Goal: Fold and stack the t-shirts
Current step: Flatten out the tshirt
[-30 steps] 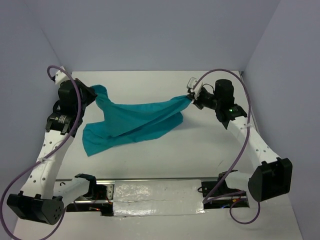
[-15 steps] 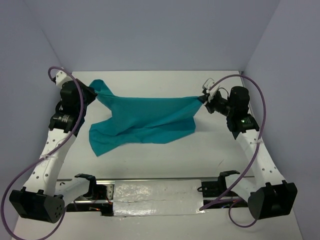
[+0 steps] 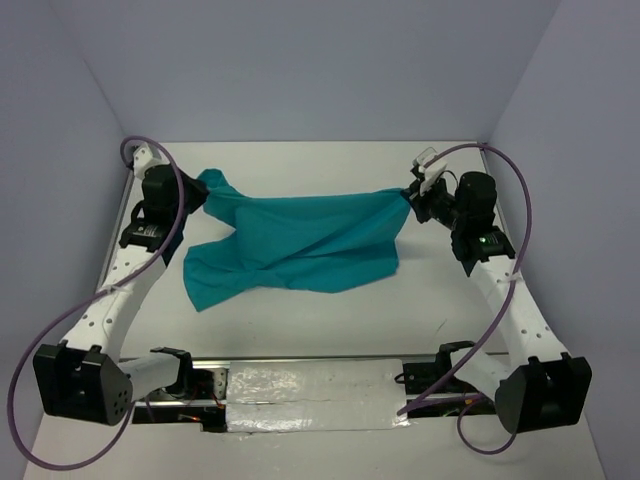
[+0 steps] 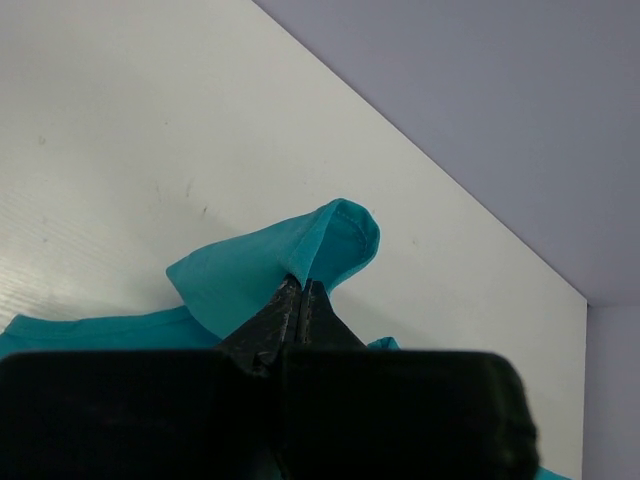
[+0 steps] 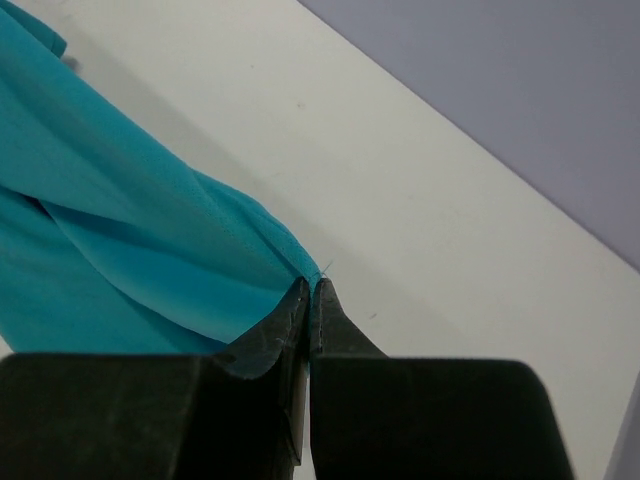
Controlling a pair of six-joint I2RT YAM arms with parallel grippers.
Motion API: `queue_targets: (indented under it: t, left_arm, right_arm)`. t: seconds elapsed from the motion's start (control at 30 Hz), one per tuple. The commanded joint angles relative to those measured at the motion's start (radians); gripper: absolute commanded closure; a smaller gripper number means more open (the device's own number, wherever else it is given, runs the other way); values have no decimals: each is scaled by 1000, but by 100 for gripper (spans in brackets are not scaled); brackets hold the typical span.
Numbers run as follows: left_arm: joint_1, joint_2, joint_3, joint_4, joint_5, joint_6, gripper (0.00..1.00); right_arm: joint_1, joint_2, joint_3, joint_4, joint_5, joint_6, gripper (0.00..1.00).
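A plain teal t-shirt point(image 3: 300, 240) hangs stretched between my two grippers above the white table, its lower part drooping to the table at the near left. My left gripper point(image 3: 196, 196) is shut on the shirt's left corner; in the left wrist view a fold of teal cloth point(image 4: 300, 250) sticks up past the closed gripper point(image 4: 302, 285). My right gripper point(image 3: 408, 196) is shut on the shirt's right corner; the right wrist view shows the cloth point(image 5: 130, 240) running off left from the closed gripper point(image 5: 310, 288).
Grey-blue walls close the white table point(image 3: 330, 320) on the left, back and right. A metal rail with a foil-like strip point(image 3: 310, 385) runs along the near edge between the arm bases. Purple cables loop beside both arms.
Both grippers shifted right with the shirt, which is now stretched wider and flatter between them. The left arm swung in toward the table's middle; the right arm moved outward.
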Motion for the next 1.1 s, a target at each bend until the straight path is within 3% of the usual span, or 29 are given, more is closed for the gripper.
queue_targets:
  t: [0.0, 0.2, 0.5, 0.8, 0.9, 0.93, 1.0, 1.07]
  left_arm:
    - [8, 31, 10, 135, 30, -7, 100]
    - [10, 253, 71, 243, 132, 8, 100]
    - [8, 549, 251, 208, 374, 4, 100]
    - [-10, 565, 153, 229, 472, -22, 100]
    - [-3, 562, 163, 199, 471, 13, 74]
    - [0, 560, 173, 189, 474, 25, 53]
    - [11, 552, 217, 153, 471, 63, 36]
    - [20, 537, 263, 98, 454, 116, 28]
  right_arm:
    - [-7, 45, 26, 67, 83, 63, 100]
    - [-7, 119, 52, 59, 100, 83, 100]
    - [-13, 161, 46, 57, 123, 83, 100]
    - [-24, 182, 6, 48, 145, 66, 100]
    - [-24, 199, 10, 45, 134, 60, 100]
    - [-24, 208, 13, 45, 133, 59, 100]
    - [-24, 219, 24, 44, 130, 54, 100]
    - [-26, 234, 38, 39, 128, 52, 100]
